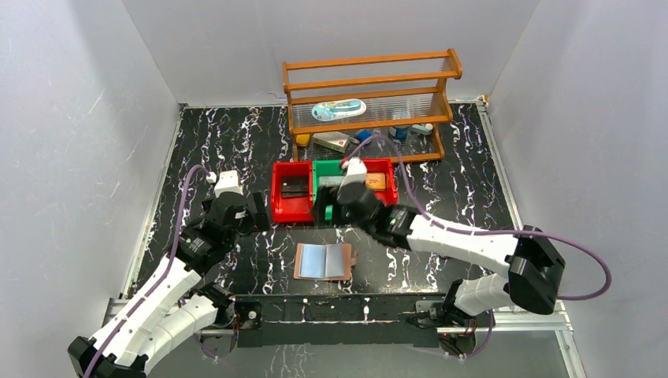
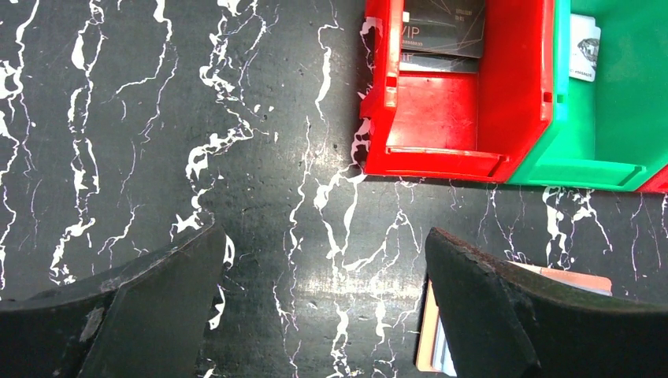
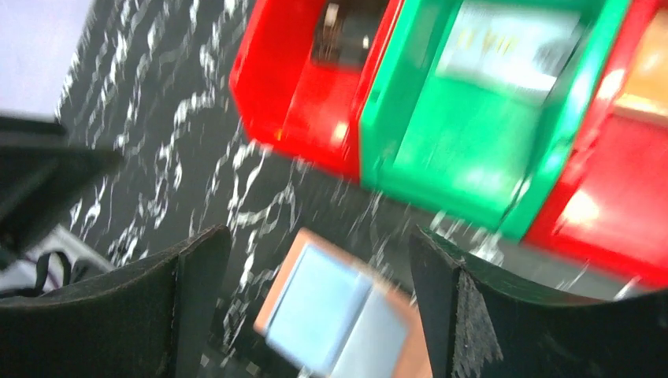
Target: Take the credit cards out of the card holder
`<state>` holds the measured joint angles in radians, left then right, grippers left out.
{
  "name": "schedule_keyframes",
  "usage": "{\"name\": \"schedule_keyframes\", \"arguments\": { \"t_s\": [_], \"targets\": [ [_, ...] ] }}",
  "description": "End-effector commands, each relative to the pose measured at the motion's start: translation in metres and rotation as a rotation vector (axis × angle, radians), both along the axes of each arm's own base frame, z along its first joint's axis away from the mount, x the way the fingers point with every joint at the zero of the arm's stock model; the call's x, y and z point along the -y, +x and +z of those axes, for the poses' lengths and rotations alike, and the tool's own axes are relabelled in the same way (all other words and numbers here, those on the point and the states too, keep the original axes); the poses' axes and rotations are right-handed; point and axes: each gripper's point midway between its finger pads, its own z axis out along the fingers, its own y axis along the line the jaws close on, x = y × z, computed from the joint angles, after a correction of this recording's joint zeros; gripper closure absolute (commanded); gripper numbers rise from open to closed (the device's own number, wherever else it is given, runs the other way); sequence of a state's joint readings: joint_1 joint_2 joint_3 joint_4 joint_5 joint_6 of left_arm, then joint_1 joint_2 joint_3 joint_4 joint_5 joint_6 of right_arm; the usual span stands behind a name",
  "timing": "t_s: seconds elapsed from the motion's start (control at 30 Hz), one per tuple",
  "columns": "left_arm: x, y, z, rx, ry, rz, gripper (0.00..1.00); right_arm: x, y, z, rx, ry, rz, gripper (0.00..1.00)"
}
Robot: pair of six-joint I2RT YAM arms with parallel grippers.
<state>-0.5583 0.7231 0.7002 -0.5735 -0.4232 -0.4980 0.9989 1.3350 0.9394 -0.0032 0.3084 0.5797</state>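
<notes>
The left gripper [image 2: 323,240] hangs spread and empty, left of the first red bin [image 1: 280,209], which holds a black card [image 1: 293,187]. Mid near edge, the card holder [image 1: 324,261] lies open. Its sleeves look bare, so check them before reaching again. The right gripper [image 3: 317,236], jaws apart and empty, hovers over the green bin [image 3: 465,142] and its silver-grey card [image 3: 508,43]. An orange card [image 1: 376,181] lies rightmost. The table [image 1: 473,189] is black marble, with pale walls around it and a wooden rack [image 1: 370,79] at its far edge.
</notes>
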Motion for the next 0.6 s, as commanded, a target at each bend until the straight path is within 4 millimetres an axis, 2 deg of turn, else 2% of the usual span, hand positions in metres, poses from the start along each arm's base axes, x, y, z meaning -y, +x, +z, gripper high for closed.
{"name": "schedule_keyframes", "arguments": {
  "t_s": [0.0,0.2,0.27,0.33,0.57],
  "targets": [
    [-0.015,-0.001,0.005,0.031,0.019,0.076,0.02,0.004,-0.045,-0.026,-0.150,-0.018,-0.278,0.08],
    [-0.037,-0.002,0.007,0.054,0.048,0.211,0.02,0.000,-0.084,-0.065,-0.206,-0.187,-0.397,0.06],
    [-0.044,-0.003,0.009,0.063,0.063,0.252,0.02,-0.016,-0.093,-0.072,-0.201,-0.201,-0.364,0.06],
    [-0.047,-0.004,0.011,0.066,0.065,0.274,0.02,-0.029,-0.098,-0.081,-0.204,-0.236,-0.319,0.08],
    [-0.058,-0.011,0.013,0.079,0.049,0.336,0.02,-0.050,-0.107,-0.104,-0.265,-0.230,-0.277,0.22]
  ]
}}
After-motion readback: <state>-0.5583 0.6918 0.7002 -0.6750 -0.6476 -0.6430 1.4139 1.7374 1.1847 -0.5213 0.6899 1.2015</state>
